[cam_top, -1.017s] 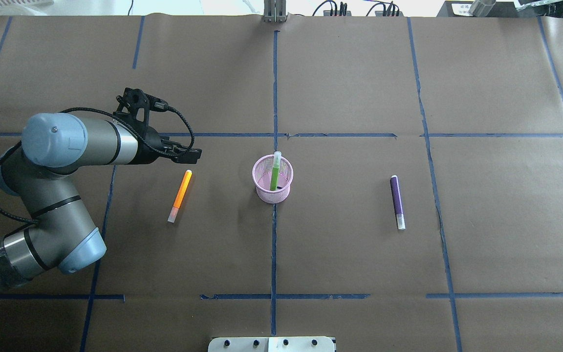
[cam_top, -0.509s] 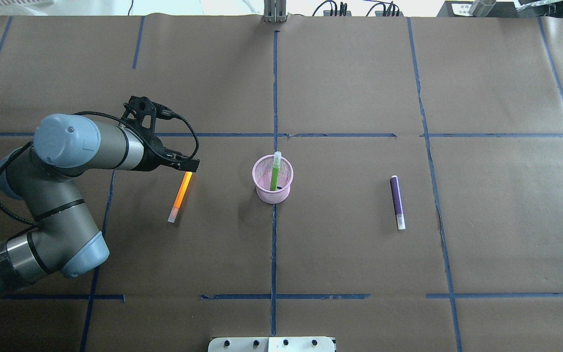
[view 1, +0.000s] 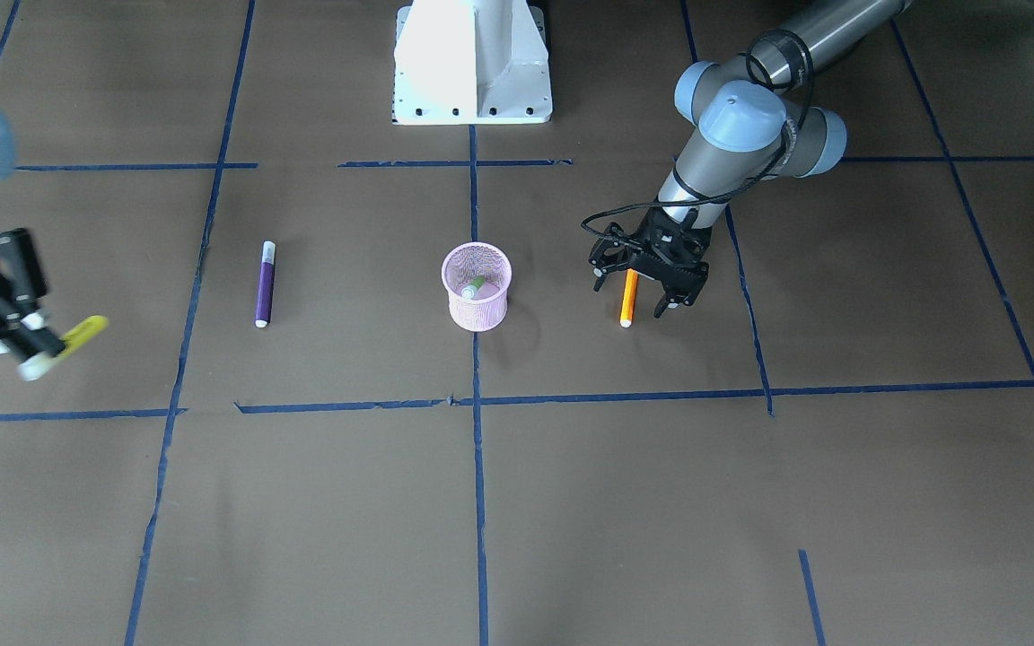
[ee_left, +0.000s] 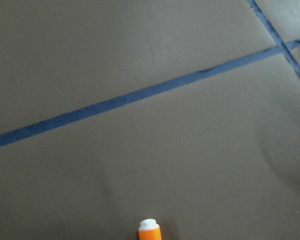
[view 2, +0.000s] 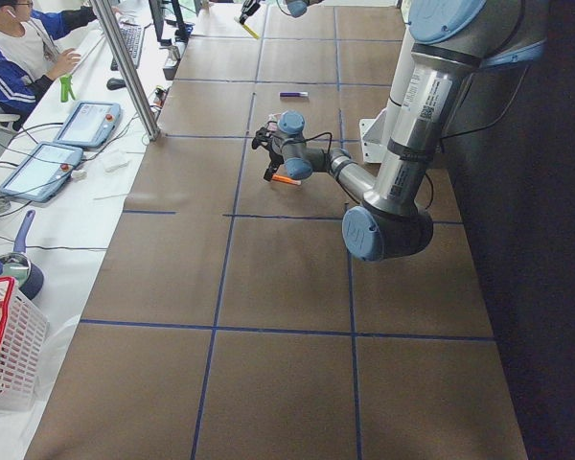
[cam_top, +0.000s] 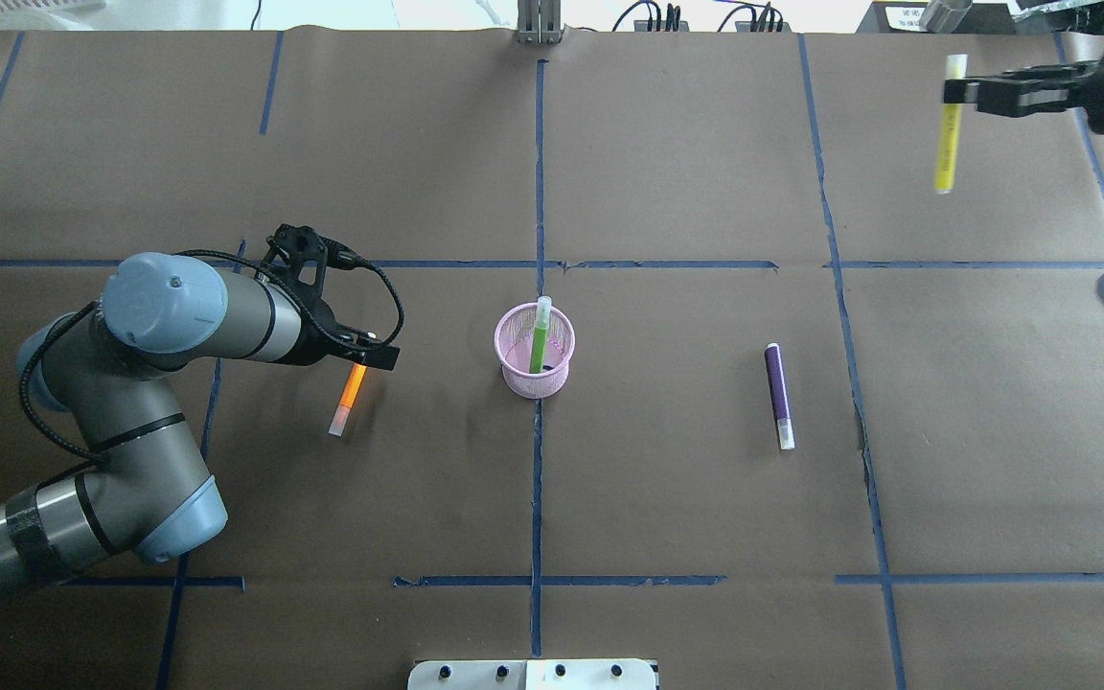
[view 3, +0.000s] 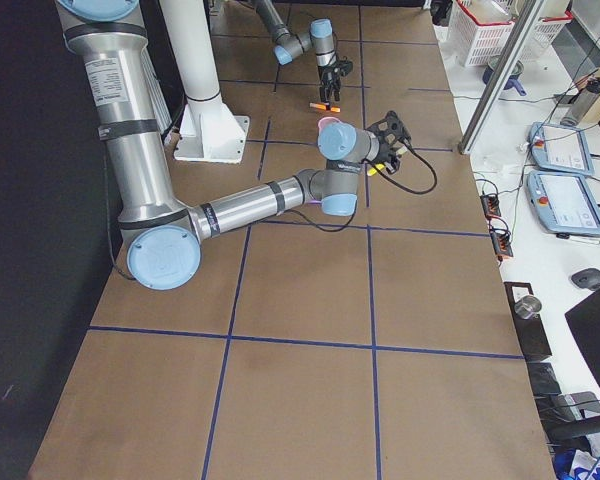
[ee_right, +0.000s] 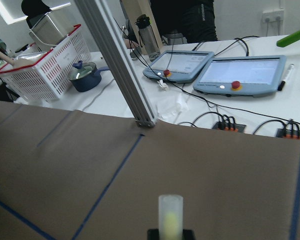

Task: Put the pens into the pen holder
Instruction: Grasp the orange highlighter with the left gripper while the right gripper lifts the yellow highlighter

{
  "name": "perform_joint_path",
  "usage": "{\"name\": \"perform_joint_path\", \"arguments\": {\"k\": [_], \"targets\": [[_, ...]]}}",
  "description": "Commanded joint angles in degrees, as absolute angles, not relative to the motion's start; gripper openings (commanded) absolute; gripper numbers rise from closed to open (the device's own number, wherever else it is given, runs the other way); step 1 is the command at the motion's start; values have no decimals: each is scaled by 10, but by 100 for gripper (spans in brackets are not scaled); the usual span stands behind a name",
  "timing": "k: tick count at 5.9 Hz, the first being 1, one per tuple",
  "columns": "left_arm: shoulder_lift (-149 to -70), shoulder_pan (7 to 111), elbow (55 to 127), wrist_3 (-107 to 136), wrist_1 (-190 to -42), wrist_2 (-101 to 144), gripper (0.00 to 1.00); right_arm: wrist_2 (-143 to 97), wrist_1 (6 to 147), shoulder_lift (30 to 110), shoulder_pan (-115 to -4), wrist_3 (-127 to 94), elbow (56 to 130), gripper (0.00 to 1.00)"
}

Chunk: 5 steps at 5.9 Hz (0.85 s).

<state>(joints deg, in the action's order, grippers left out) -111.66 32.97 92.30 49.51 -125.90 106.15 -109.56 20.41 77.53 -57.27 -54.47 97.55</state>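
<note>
**Left jaws now down over the orange pen, yellow one coming in from the right**

Compared with half a second ago, the left jaws have dropped from the orange pen's (cam_top: 349, 393) far tip to over its upper half. The right jaws have swung further into the overhead shot from the right edge, carrying the yellow pen (cam_top: 944, 139).

In the front view the left jaws are spread wide, one finger either side of the orange barrel and not pinched on it. I can't tell if they touch it. That pen lies flat on the desk (cam_top: 686, 498), left of the holder in the overhead view, with its pale see-through cap pointing back toward the robot.

The right jaws are clamped on the yellow pen just below its translucent cap. The slim barrel sticks out free, up in the air over the far right part of the desk, well away from the holder.

The pen holder (cam_top: 519, 383) is a small round pink wire-mesh cup, slightly flared at the rim, sitting on the centre tape line (cam_top: 537, 498). The green pen (cam_top: 539, 343) leans inside it, cap poking above the rim. The purple pen (cam_top: 778, 383) lies flat to the right, well apart.

The desk is covered in matte brown paper gridded with blue tape.
</note>
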Motion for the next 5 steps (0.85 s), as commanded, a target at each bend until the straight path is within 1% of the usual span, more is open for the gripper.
{"name": "perform_joint_path", "arguments": {"k": [1, 2, 3, 5], "targets": [[-1118, 329, 919, 496, -1241, 1080, 99, -959, 223, 740, -466, -564, 1004, 0], [-1118, 329, 918, 496, -1241, 1080, 99, -955, 251, 718, -459, -565, 1010, 0], [-1118, 329, 918, 496, -1241, 1080, 99, -924, 260, 704, -427, -565, 1008, 0], [-1118, 333, 918, 489, -1232, 1081, 99, -809, 298, 672, -334, -563, 1009, 0]]}}
